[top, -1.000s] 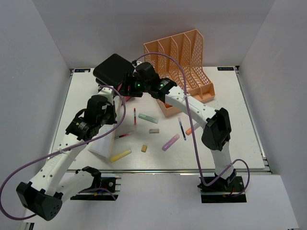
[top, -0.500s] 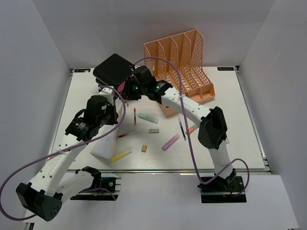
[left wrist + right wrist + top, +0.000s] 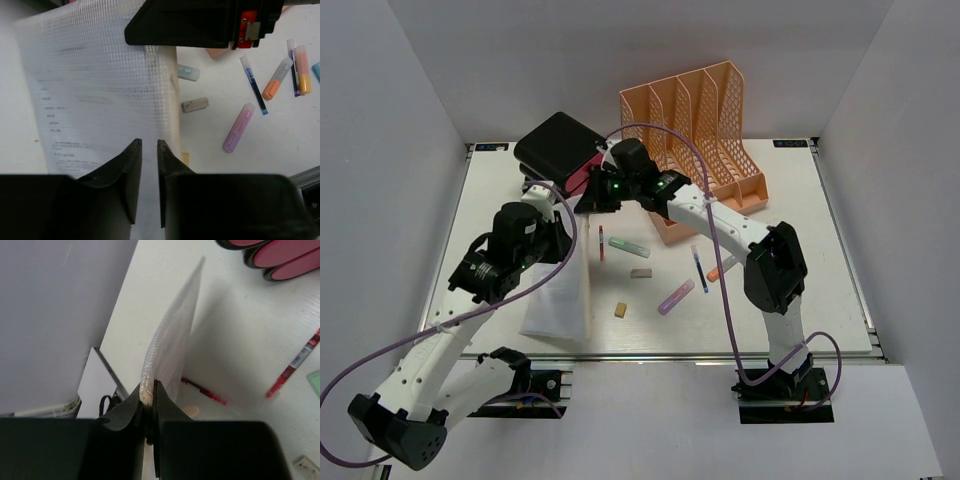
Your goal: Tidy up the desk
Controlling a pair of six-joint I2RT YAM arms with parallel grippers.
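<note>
Where the grey walls close in on three sides, the white bench [image 3: 800, 250] fills the whole floor between them, its metal rails showing at left and right; on its near-left part lies a translucent mesh pouch [image 3: 558, 300], one edge lifted toward the middle. The right gripper [image 3: 148, 390] is pressed together on that lifted edge, pinching it, so the pouch stands on edge in the right wrist view. The left gripper [image 3: 149, 145] hovers over the pouch's flat face, its fingers parted by a narrow gap with nothing between them. Right of the pouch lie a red pen [image 3: 601, 243], a grey eraser [image 3: 640, 272], a purple highlighter [image 3: 675, 297] and a blue pen [image 3: 698, 268]; at the far edge stand a black case [image 3: 555, 145] and an orange file rack [image 3: 705, 130].
</note>
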